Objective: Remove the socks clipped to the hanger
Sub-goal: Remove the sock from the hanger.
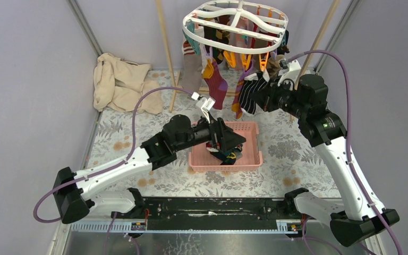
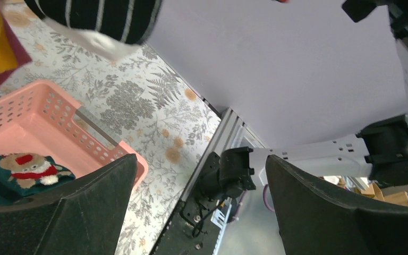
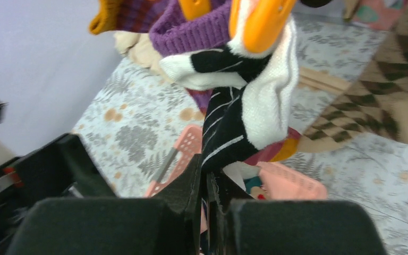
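The white oval hanger (image 1: 239, 21) hangs at the back with several socks (image 1: 216, 79) clipped round its rim. My right gripper (image 1: 261, 95) is shut on a black sock with white stripes (image 3: 228, 133). An orange clip (image 3: 263, 24) still pinches that sock's white cuff, and the fabric runs taut down into my right gripper (image 3: 208, 178). A purple sock (image 3: 196, 29) hangs beside it. My left gripper (image 1: 228, 141) stands open and empty over the pink basket (image 1: 249, 127). In the left wrist view my left gripper (image 2: 201, 159) has wide-apart fingers, with the striped sock (image 2: 101, 18) overhead.
The pink slotted basket (image 2: 58, 114) holds loose socks, one green with a reindeer face (image 2: 26, 167). A beige cloth (image 1: 119, 82) lies at the back left. Wooden poles (image 1: 166, 53) stand either side of the hanger. Grey walls close in left and right.
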`<state>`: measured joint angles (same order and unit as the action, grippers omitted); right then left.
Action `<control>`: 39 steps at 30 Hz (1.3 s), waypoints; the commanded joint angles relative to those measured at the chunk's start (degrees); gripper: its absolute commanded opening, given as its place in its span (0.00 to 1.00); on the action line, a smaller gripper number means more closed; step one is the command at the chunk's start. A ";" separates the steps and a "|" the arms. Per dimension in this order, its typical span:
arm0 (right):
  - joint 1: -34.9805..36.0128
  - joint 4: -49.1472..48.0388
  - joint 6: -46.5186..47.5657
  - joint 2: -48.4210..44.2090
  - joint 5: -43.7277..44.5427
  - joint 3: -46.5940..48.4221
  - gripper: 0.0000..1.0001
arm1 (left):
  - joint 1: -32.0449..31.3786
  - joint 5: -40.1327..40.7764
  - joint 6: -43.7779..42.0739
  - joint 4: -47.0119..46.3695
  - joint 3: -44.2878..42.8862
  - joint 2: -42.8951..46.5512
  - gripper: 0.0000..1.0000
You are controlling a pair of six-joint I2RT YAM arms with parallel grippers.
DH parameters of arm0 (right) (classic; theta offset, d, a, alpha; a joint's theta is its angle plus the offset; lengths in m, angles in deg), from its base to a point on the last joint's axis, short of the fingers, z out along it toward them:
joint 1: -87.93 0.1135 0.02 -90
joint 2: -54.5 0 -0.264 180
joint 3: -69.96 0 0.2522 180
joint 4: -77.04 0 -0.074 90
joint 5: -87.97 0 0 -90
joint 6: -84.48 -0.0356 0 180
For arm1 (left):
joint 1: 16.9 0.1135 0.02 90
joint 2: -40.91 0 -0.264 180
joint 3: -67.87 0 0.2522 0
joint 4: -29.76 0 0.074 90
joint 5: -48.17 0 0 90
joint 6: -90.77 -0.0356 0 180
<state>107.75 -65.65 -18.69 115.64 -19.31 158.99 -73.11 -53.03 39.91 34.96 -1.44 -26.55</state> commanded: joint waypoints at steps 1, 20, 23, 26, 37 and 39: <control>-0.13 -2.77 -4.45 -0.41 -11.20 1.48 0.08 | -0.23 4.43 -0.96 -12.58 3.27 -1.40 0.99; -0.12 -9.11 -11.06 -0.50 -19.88 -3.27 0.08 | 6.98 5.47 5.04 -35.37 11.73 -5.41 0.99; -0.10 -9.65 -11.52 -0.37 -20.47 -3.54 0.08 | 7.99 5.49 5.83 -36.71 12.29 -5.81 0.99; -0.09 -9.91 -11.94 -0.04 -21.05 -3.63 0.08 | 8.83 5.37 7.20 -40.24 13.70 -6.07 0.99; -0.13 -12.58 -14.14 1.33 -23.42 -5.28 0.08 | 11.80 3.42 9.18 -45.08 13.49 -8.49 0.71; -0.08 -13.11 -14.52 1.51 -23.83 -5.58 0.08 | 12.25 2.52 9.44 -45.31 13.15 -8.94 0.61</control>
<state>107.72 -75.11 -31.58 116.93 -40.29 153.79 -62.00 -49.18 48.74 -4.97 11.94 -34.18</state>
